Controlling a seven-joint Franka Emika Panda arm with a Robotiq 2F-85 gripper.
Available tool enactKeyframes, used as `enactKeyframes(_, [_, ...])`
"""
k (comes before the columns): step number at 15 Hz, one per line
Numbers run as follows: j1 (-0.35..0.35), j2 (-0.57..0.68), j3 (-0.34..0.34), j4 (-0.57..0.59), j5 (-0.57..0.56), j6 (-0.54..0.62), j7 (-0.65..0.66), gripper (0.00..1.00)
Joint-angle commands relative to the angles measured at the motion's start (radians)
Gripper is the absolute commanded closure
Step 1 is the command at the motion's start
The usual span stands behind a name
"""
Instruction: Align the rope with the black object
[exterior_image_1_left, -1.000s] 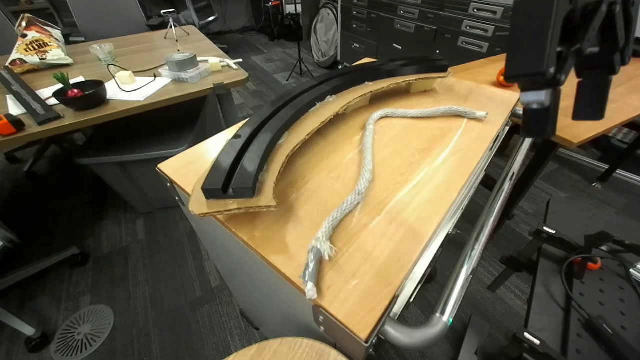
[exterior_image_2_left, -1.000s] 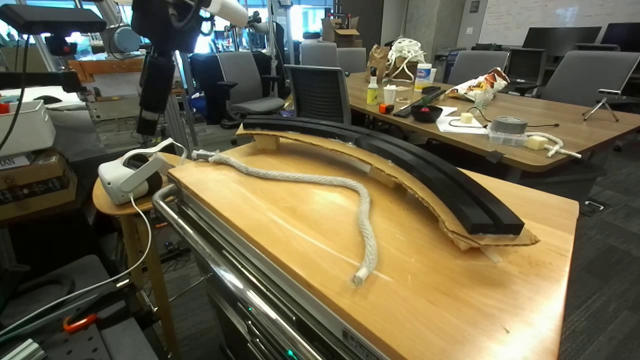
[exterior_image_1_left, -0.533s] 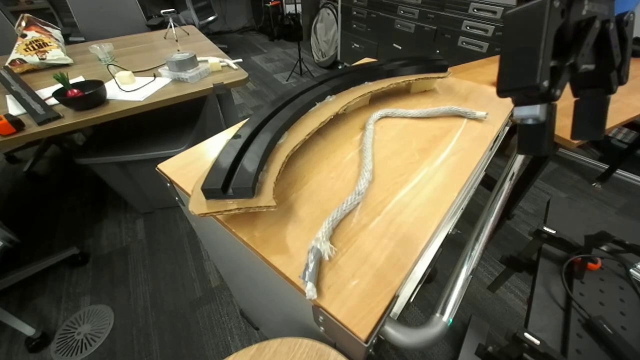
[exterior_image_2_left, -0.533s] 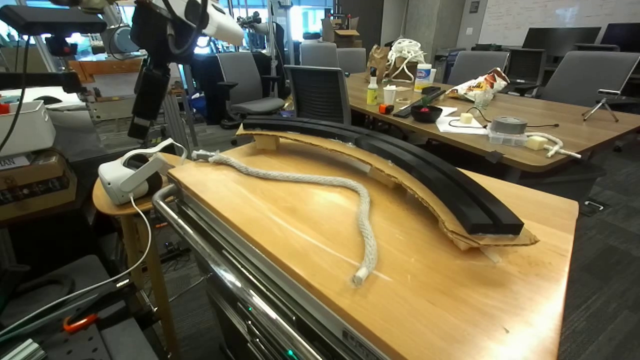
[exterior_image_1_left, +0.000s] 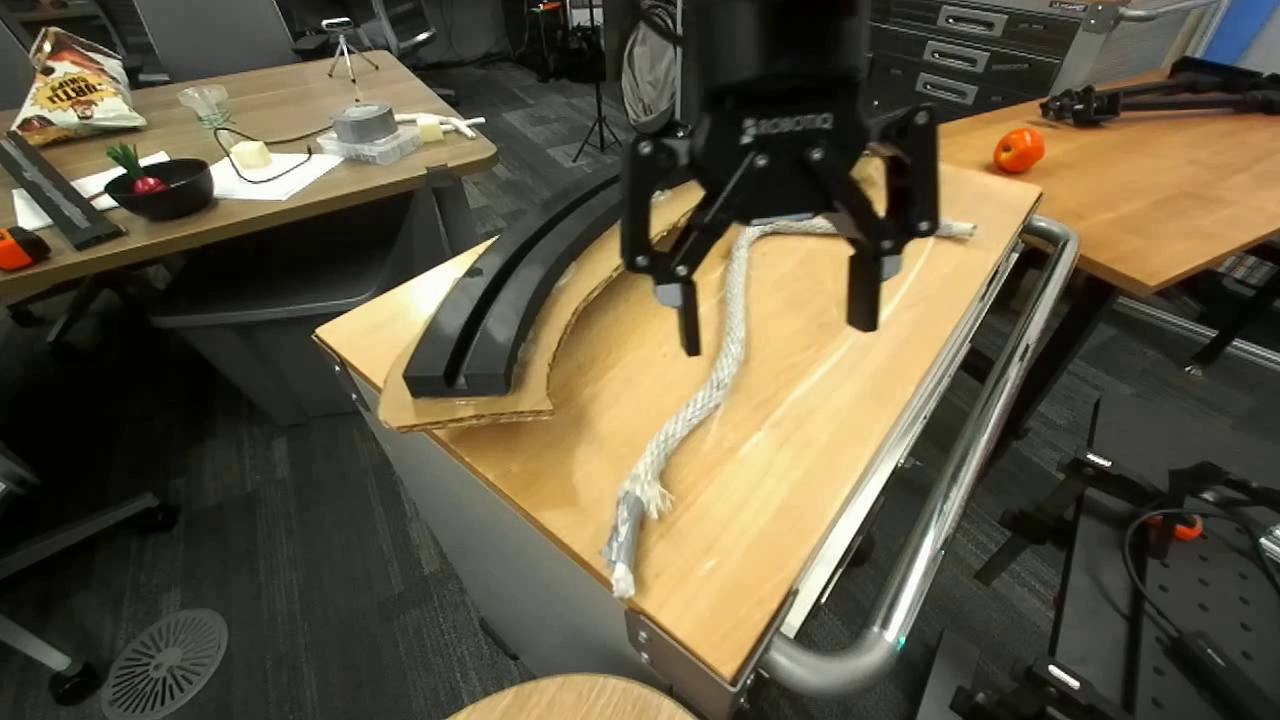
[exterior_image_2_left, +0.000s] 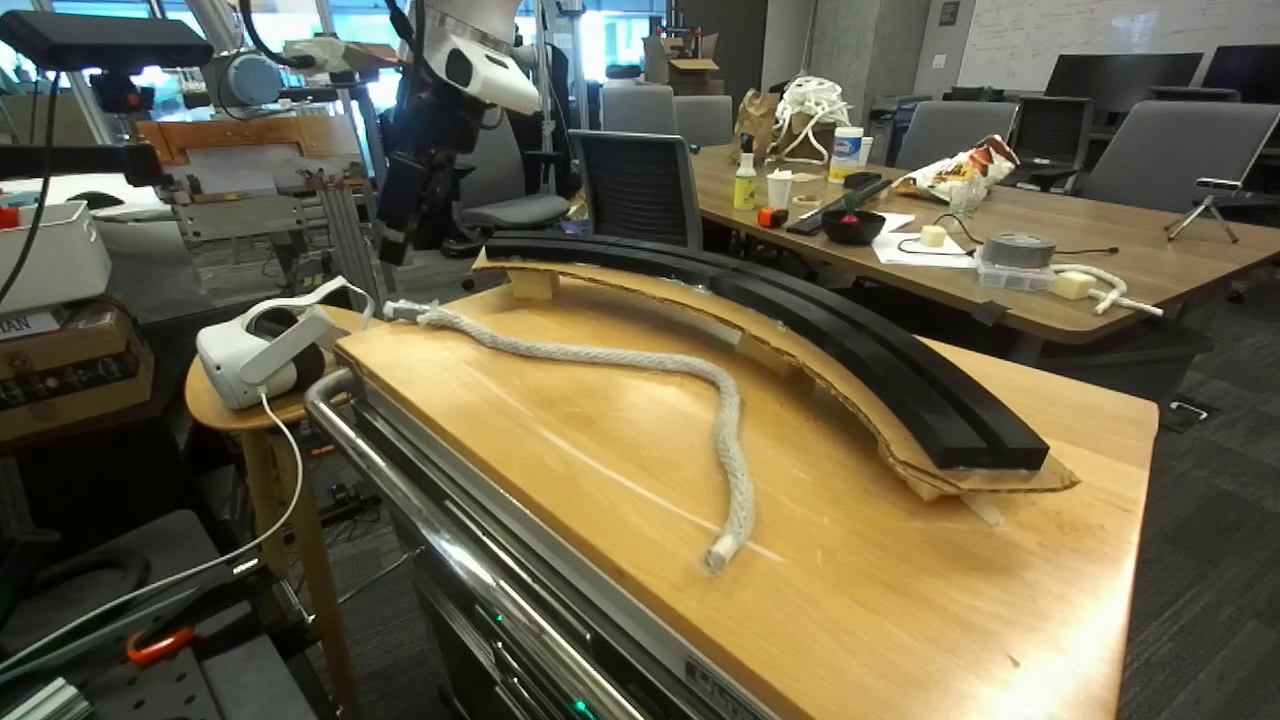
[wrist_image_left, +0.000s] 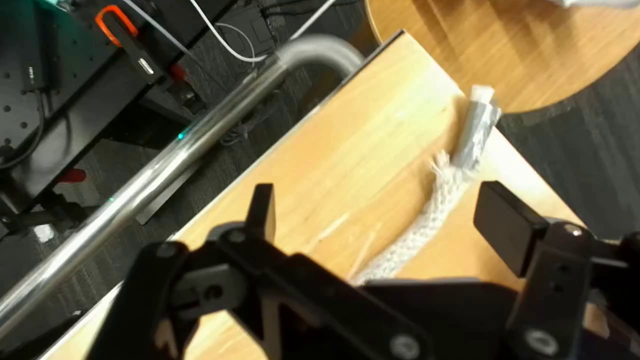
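Rope of grey-white braid (exterior_image_2_left: 620, 356) is lying on the light wooden bench (exterior_image_2_left: 900, 600), away from the curved black strip (exterior_image_2_left: 840, 322); I'm hovering my black end effector (exterior_image_1_left: 777, 325) above, spread

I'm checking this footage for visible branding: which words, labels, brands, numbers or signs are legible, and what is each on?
"ROBOTIQ" on the hand.
"TURTLE CHIPS", upside down, on the snack bag.
"MAN", cut off at the picture's edge, on a cardboard box.
Too small or blurred: the white-lidded canister, the cart's nameplate, the wall sign and the whiteboard writing.
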Motion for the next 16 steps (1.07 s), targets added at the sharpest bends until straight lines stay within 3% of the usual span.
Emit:
enactKeyframes(1, [0.059,0.156,-0.009,0.154,-0.138,0.044,0.259,0.0])
enactKeyframes(2, [0.048,0.09,-0.018,0.074,-0.076,0.033,0.142,0.0])
enactKeyframes(5, [0.068,0.156,-0.02,0.126,-0.116,0.048,0.224,0.0])
enactKeyframes(16, [0.105,0.229,-0.031,0.119,-0.203,0.126,0.251,0.0])
